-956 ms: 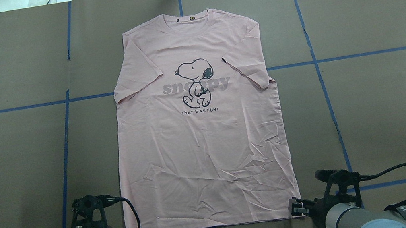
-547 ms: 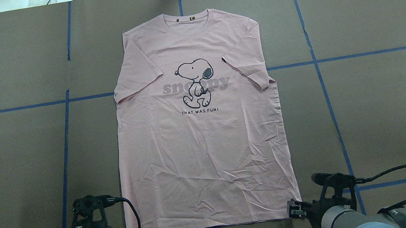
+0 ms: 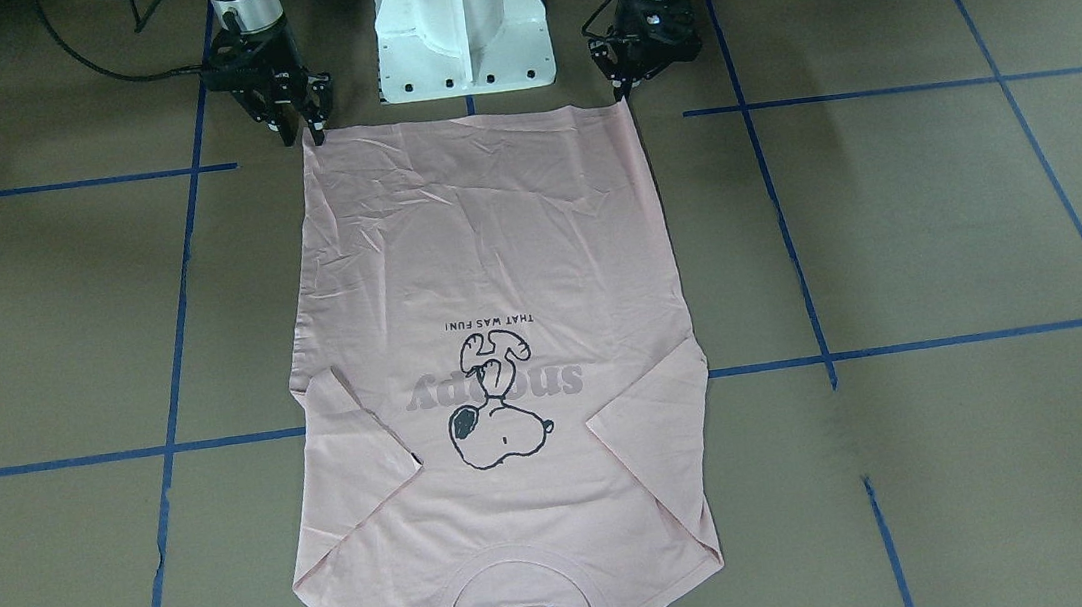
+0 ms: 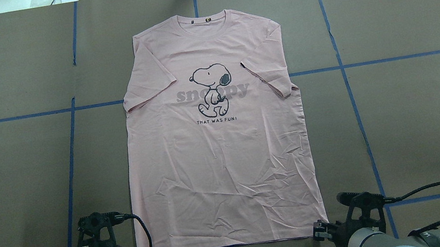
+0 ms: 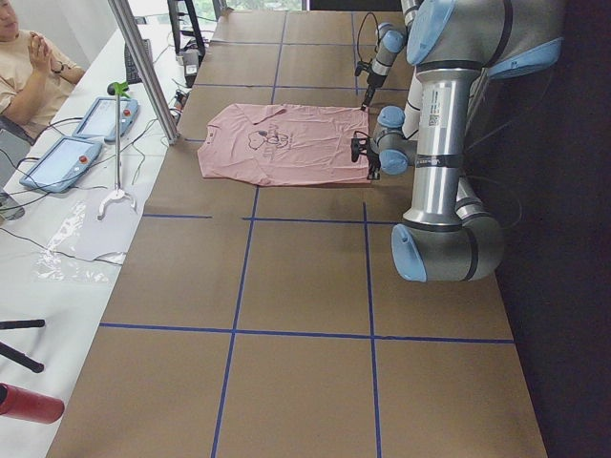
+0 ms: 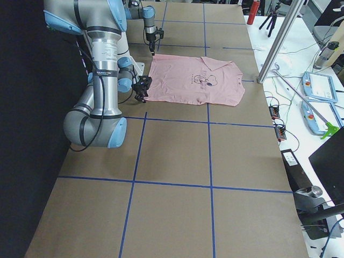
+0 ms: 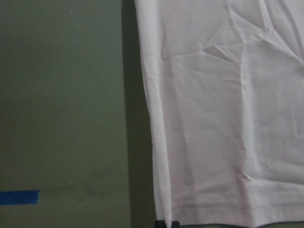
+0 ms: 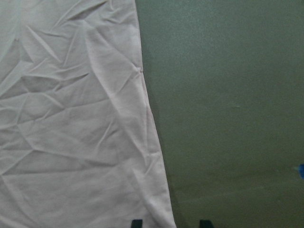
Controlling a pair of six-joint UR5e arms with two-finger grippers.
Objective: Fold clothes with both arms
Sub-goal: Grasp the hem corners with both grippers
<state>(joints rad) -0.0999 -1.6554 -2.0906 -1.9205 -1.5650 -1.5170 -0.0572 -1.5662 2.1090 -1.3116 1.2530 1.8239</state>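
Brown table (image 4: pixel 11 174), flat, creased pink T-shirt (image 4: pixel 219 163)

Pale pink T-shirt (image 4: pixel 222 163) with a black-outlined Snoopy (image 4: pixel 210 81) and grey lettering (image 4: pixel 187 96), mid-frame. Brown desk (image 4: pixel 422 118), gridded with blue tape (image 4: pixel 391 59).

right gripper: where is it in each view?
Front-facing: upper left, right gripper at hem corner.
Overhead: bottom right.
Exterior left: far arm, upper centre.
Exterior right: near arm, left of centre.
Left wrist: not in it.
Right wrist: fingertips at bottom edge.
Landmark: pink T-shirt hem corner.
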